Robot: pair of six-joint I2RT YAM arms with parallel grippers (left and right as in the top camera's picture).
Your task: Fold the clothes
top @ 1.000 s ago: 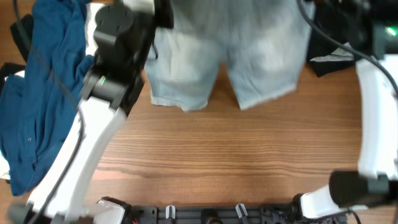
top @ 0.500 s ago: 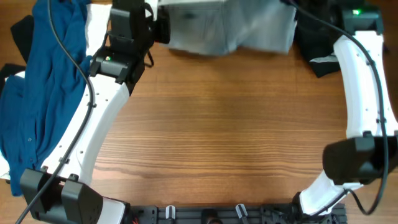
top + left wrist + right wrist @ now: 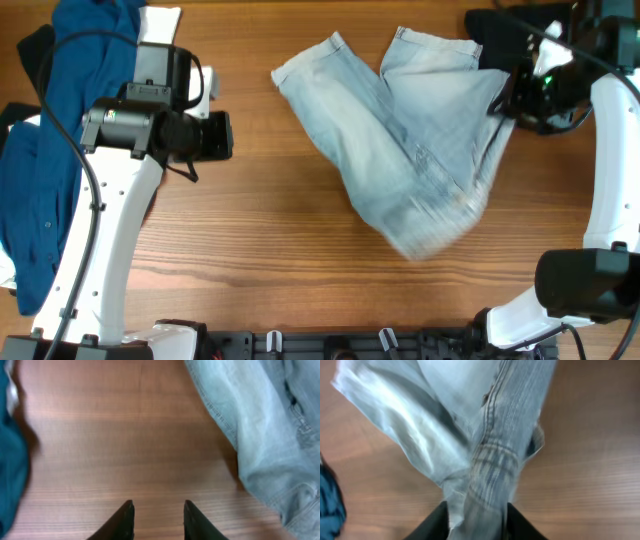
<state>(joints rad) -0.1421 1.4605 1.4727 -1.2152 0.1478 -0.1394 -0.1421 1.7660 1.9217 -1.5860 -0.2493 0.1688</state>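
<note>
the right hand has let go of a bunched fold of the light-blue jeans at the right side of the wooden bench. a stitched seam runs down between its two dark fingers. from that hand the denim spreads across the wood toward the middle, with both leg hems lying toward the far edge and the nearer end blurred. the left hand hangs over bare wood with its fingers parted and nothing between them. the edge of the jeans lies ahead of it and to its right, apart from the fingertips. a dark blue shirt is heaped on the other side of that hand from the jeans, its cloth just showing at the left edge of the wrist view. a black garment lies just beyond the right hand, close beside the jeans.
</note>
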